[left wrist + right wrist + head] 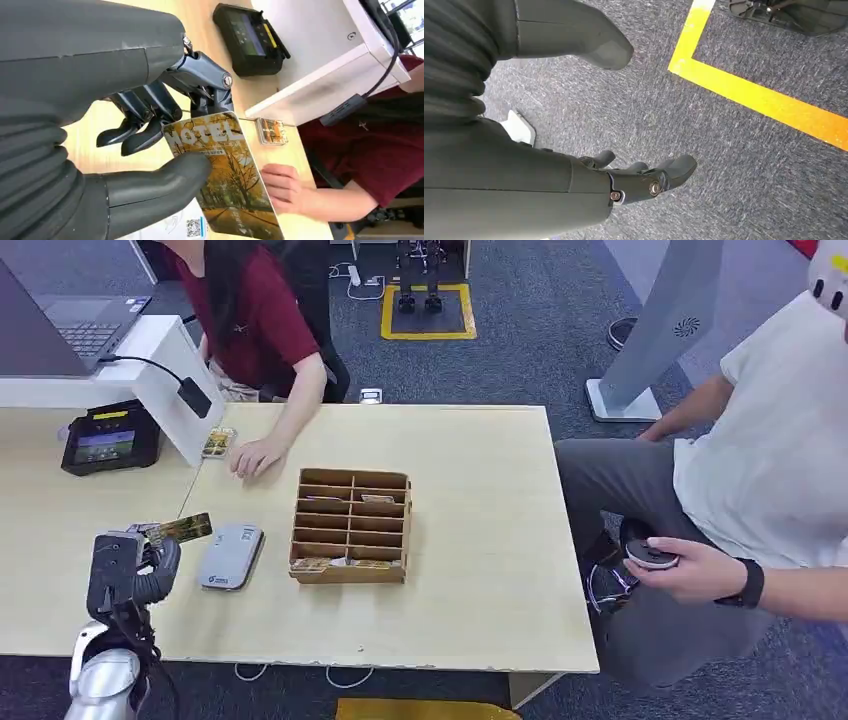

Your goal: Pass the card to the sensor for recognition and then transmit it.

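I see my left hand (135, 565) raised above the near left part of the pale wooden desk (480, 580), thumb and fingers pinching an orange-and-yellow hotel key card with an autumn-tree print (181, 530). In the left wrist view the thumb (165, 177) presses on the card's (225, 175) printed face while the dark fingers (145, 117) back it from behind. The card sits just left of the flat grey rounded card sensor (230, 555), which lies on the desk; I cannot tell whether the card overlaps it.

To the right of the sensor stands a brown cardboard organiser box with rows of slots (351, 526), some holding cards. A black payment terminal with a lit screen (108, 436) sits at the far left, beside a white stand. A person in a dark red shirt rests a hand (257, 456) on the desk near a small stack of cards (218, 442).

My right hand (644, 177) hangs over grey carpet (734, 165) with a yellow floor line (754, 95); its fingers are apart and hold nothing.
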Robot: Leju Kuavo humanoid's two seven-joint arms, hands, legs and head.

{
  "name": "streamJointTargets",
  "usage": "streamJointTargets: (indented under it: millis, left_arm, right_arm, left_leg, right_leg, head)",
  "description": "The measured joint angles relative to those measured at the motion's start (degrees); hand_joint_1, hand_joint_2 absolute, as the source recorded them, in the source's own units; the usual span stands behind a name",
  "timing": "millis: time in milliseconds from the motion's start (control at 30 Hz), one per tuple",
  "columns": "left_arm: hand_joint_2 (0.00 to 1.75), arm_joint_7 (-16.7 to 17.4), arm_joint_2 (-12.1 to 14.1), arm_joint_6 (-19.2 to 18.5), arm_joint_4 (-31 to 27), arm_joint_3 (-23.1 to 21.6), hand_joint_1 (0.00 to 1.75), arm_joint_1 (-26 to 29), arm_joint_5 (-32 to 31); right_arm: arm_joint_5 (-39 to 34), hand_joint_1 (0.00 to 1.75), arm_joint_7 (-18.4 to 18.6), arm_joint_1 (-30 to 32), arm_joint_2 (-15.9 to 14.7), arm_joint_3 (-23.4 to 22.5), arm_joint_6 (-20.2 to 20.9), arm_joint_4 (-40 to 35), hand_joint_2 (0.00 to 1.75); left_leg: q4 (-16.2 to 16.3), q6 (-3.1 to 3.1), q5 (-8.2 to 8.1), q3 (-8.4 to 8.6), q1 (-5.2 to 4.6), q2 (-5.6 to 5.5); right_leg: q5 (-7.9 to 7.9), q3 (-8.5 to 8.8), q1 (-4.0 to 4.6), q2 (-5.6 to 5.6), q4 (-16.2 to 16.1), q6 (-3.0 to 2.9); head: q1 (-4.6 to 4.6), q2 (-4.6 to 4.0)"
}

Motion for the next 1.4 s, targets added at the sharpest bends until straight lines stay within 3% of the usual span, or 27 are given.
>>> streamJointTargets:
  millis: [200, 400, 1133, 1400]
  left_arm:
    - [1.75, 1.2, 0.0, 0.0, 0.4, 0.0, 1.75, 0.0, 1.2]
    - [1.75, 3.5, -0.1, 1.2, 3.8, -3.0, 1.75, -2.1, -3.8]
    - [1.75, 3.5, -0.9, 2.8, 10.4, -5.7, 1.75, -6.0, -6.1]
    - [1.75, 5.7, -0.6, 4.2, 13.6, -6.8, 1.75, -7.1, -9.6]
  right_arm:
    - [0.6, 0.0, 0.6, 0.0, 0.0, 0.0, 0.1, 0.0, 1.75]
    - [1.3, 0.0, 1.1, -0.5, 0.0, 0.2, 0.7, -0.1, 1.75]
    - [2.0, 0.0, 1.8, -1.1, 0.1, 0.4, 1.1, -0.3, 1.75]
    - [2.6, 0.0, 2.0, -1.3, 0.1, 0.7, 1.3, -0.3, 1.75]
  left_leg:
    - [0.0, 0.0, 0.0, 0.01, 0.0, 0.0]
    - [0.0, -0.05, 0.04, -0.01, 0.0, -0.04]
    - [0.0, -0.06, 0.04, 0.0, 0.0, 0.0]
    - [0.0, -0.06, 0.04, 0.0, 0.0, 0.0]
  right_leg:
    - [0.0, 0.0, 0.0, 0.0, 0.0, 0.0]
    - [0.02, -0.01, 0.0, -0.02, 0.0, 0.0]
    - [0.06, -0.04, 0.01, -0.01, 0.0, -0.03]
    - [0.07, -0.04, 0.01, 0.0, 0.0, -0.03]
  head:
    - [0.0, 0.0]
    - [0.0, 0.0]
    - [0.0, 0.0]
    - [0.0, 0.0]
